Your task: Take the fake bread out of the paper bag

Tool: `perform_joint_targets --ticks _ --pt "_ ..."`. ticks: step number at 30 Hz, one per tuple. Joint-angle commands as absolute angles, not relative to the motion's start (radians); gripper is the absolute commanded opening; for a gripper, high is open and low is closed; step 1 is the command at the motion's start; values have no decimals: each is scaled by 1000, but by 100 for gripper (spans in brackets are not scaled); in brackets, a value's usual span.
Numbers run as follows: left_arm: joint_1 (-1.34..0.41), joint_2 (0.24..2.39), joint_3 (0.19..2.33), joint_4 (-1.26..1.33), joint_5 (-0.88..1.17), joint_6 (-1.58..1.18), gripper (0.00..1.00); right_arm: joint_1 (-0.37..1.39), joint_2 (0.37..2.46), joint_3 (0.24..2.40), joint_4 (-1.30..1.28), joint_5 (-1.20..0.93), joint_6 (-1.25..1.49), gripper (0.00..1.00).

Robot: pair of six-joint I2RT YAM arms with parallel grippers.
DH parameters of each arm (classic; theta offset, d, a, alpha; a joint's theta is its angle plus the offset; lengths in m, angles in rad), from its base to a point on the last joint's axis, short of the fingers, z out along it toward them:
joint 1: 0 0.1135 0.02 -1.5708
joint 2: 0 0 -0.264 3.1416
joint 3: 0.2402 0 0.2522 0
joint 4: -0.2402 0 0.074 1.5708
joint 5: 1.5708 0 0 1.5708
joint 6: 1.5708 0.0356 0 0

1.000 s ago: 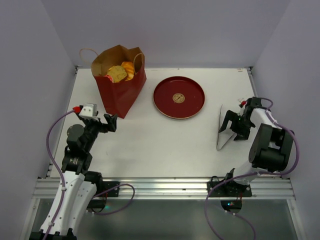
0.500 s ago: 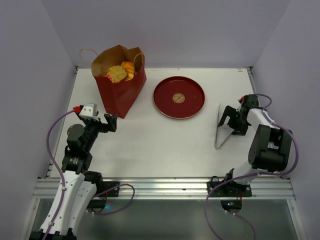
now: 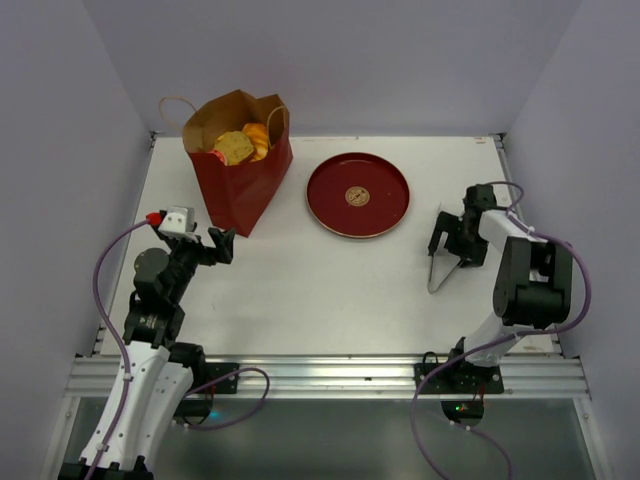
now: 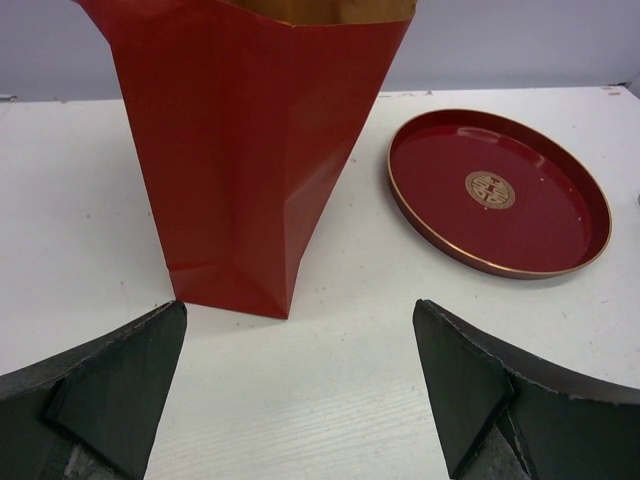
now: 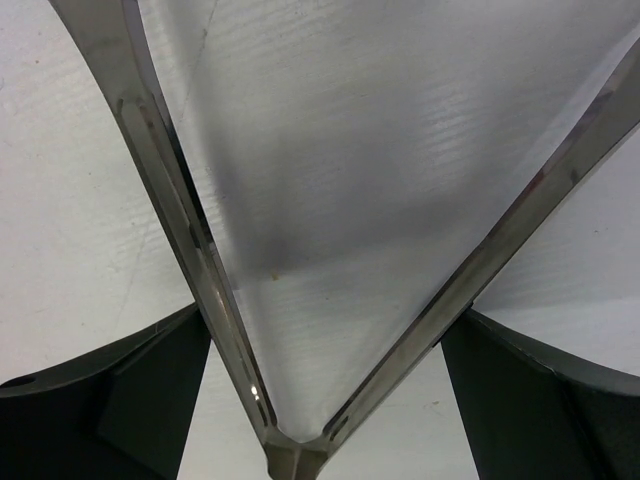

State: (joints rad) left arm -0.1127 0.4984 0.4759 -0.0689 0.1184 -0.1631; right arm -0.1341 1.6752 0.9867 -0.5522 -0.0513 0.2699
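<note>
fake bread (image 3: 243, 143): golden-orange toy pieces piled in the open mouth of the dark red paper carrier bag (image 3: 245, 195) with brown kraft lining. none out yet. from above i see several lumps, a paler squarish one in front and a more orange one behind. can't separate the shapes or call a long axis for any piece.

bag stands upright at the back-left of the white table (image 3: 320, 290), mouth up. so the only way in is top-down, along the bag's vertical axis.

left gripper (image 3: 222, 243) is the nearer one. it sits high over the table, just in front of the bag's near corner, aimed at the side wall. bread lies ahead of it and up. the left wrist view shows only the red wall and the base fold, no bread. jaws spread wide, nothing between them.

right gripper (image 3: 448, 240) is well apart, beyond the round dark red plate (image 3: 375, 212), which lies bare between the bag and that arm. jaws also wide, but not free: v-shaped steel tongs (image 5: 160, 180) sit between the fingers (image 5: 120, 400), hinge end toward the front of the table, each arm against a finger's inner edge. no grip on the tongs yet, they lie flat on the table.

my read: step in hand is the approach. either arm must get above the rim first. left has the short path but must climb. right has the reach tool at hand, not yet gripped, but must cross over the plate. risk: nudging the wall tips the bag.
</note>
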Motion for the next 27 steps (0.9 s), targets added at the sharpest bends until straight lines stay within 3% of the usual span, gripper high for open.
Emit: perform_joint_targets --ticks 1,9,19,27 --pt "-118 502 477 -18 117 -141 100 -107 1707 1006 -531 -3 281 99" --pt "-118 500 477 -18 117 -141 99 -98 1717 1005 -522 138 255 99" --pt "-118 518 476 -18 117 -143 100 -100 1763 1012 -503 147 252 96" --pt "-118 525 474 -21 113 -141 100 -98 1764 1012 -492 121 232 74"
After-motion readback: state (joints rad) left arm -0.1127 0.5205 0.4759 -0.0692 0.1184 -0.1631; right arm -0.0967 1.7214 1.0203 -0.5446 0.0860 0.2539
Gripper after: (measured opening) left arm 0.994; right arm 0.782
